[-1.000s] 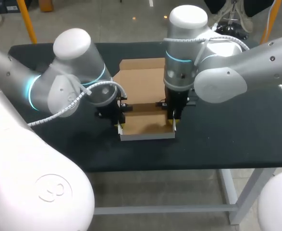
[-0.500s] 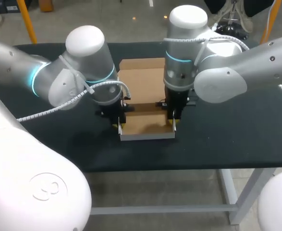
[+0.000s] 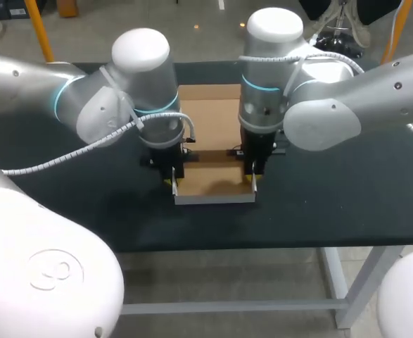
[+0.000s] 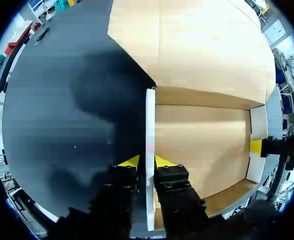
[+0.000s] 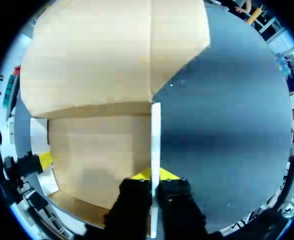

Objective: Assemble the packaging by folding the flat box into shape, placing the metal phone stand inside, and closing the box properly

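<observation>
Left arm has swung: its big wrist body moves from the left side in toward the middle and far side of the tabletop [image 3: 333, 197] and now hangs more upright over the box [image 3: 213, 179]. Its tip does not shift; the left pincer [image 4: 147, 162] stays at the same spot on the left side wall [image 4: 150, 130]. Right arm shows no change, and the box itself has not moved.

Left pincer: yellow tips one on each side of the left side wall, pinching it upright. Right pincer [image 5: 155, 175]: same, pinching the right side wall [image 5: 156, 135], which also stands upright.

Box sits mid-tabletop, between the two pincers, half formed. Both side walls are up, the low front wall [image 3: 214, 199] is up, and the brown floor is bare. The lid flap [image 3: 210, 113] lies flat on the tabletop behind the tray, still open.

Meaning, as a guess: the left arm is only re-angling to square up its wall, so folding is under way. The insert and close steps are not begun.

The metal phone stand is not seen in any view, so I cannot say where it is.

In the way: both arms crowd right over the tray, so there is little room to drop anything in. One pincer must let go first, and a released wall may spring outward. The flat lid flap lies under both wrists.
</observation>
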Motion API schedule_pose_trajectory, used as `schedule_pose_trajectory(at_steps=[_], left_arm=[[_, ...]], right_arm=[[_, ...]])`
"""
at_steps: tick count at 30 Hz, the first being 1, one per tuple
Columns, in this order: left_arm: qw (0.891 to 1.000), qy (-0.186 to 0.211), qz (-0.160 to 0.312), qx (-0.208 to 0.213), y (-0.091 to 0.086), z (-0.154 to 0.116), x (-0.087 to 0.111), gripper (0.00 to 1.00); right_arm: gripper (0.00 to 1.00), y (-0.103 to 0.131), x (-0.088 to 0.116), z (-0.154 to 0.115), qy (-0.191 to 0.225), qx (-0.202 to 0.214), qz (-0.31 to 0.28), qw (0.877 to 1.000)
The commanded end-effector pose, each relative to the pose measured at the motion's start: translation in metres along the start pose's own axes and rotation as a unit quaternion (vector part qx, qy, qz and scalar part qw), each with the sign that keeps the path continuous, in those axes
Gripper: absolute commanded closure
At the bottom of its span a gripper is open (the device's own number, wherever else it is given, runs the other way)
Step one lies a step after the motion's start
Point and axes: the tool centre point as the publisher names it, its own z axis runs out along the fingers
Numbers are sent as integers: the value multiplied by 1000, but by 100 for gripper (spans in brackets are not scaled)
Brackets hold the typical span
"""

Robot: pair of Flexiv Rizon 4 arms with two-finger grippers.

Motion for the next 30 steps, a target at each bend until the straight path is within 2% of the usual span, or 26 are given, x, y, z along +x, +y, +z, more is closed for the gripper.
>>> schedule_pose_trajectory(at_steps=[1, 12, 19, 21, 23, 25, 26, 30], left_arm=[[996, -91, -2, 2, -1, 3, 2, 100], [993, -116, -7, 14, 1, 16, 3, 100], [993, -119, -8, 20, 2, 17, 4, 100], [993, -118, -8, 22, 2, 16, 4, 100], [993, -118, -8, 24, 2, 16, 4, 100], [993, -117, -9, 27, 2, 15, 3, 100], [993, -117, -9, 28, 2, 14, 3, 100], [993, -116, -10, 32, 3, 12, 2, 100]], right_arm=[[100, 0, -1, -1, -2, 1, 0, 1000], [100, 0, -1, -1, -2, 1, 0, 1000], [100, 0, 1, -6, -2, -8, -11, 1000], [82, 0, 1, -8, 5, -13, -18, 1000], [57, -1, 2, -10, 12, -16, -24, 1000], [9, -2, 3, -12, 21, -20, -32, 999], [0, -2, 3, -13, 25, -22, -35, 999], [0, -5, 2, -21, 41, -38, -51, 997]])
